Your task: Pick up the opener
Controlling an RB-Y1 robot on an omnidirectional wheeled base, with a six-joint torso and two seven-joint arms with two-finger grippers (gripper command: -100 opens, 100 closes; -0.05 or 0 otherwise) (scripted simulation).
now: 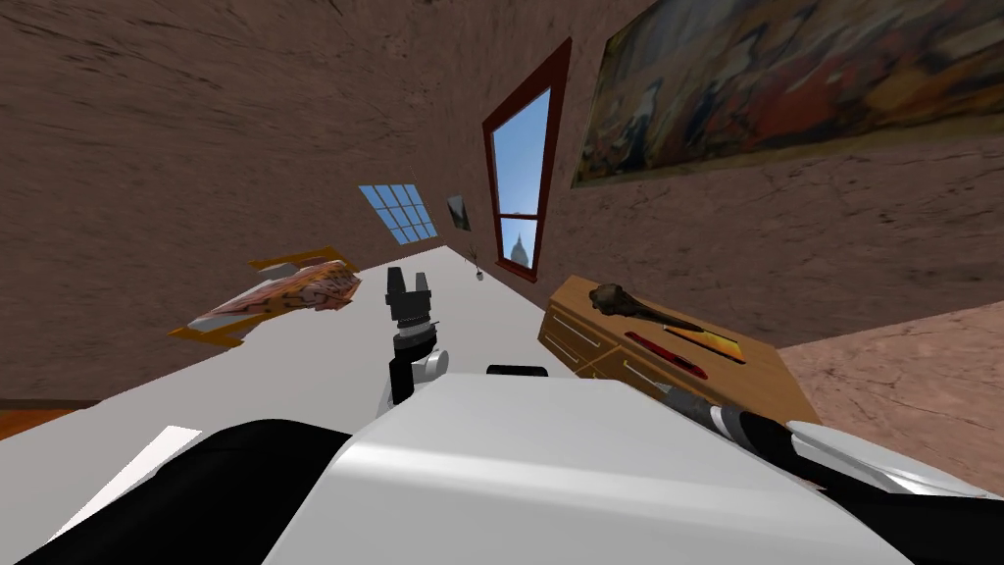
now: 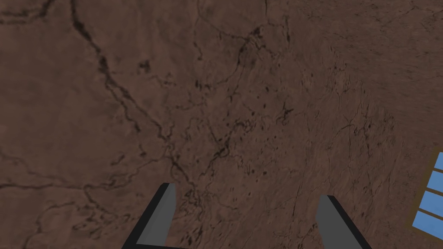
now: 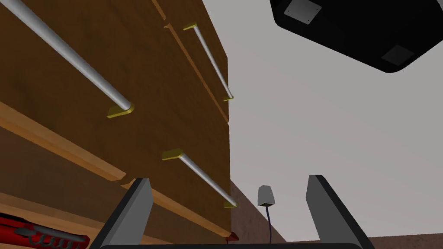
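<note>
Drawers (image 3: pixel 142 60) of brown wood, with long silver bar handles (image 3: pixel 203 173), crossed the left half of the right wrist view. All were pushed shut, so their contents could not be told. In the head view the same drawer unit (image 1: pixel 578 338) stood right of centre. Its top, the surface (image 1: pixel 770 383), carried three things.

The red opener (image 1: pixel 667 355) lay flat there as a long thin strip near the front edge. An orange and yellow flat piece (image 1: pixel 711 343) lay just beside it, and a dark brown lumpy thing (image 1: pixel 616 297) sat further back. In the right wrist view the opener (image 3: pixel 26 231) showed in the lower left corner, red with grey metal parts.

The right tool (image 3: pixel 230 179) stood wide and held nothing, its fingers apart from the opener. The right forearm (image 1: pixel 730 424) reached in from the lower right of the head view toward the unit's front. Between that tool's fingers, low in the right wrist view, was a small grey pot (image 3: pixel 266 195) with a thin dark stem in it.

The left tool (image 1: pixel 408 280) was raised at the centre of the head view. In the left wrist view the left tool (image 2: pixel 248 196) was also wide and held nothing.
</note>
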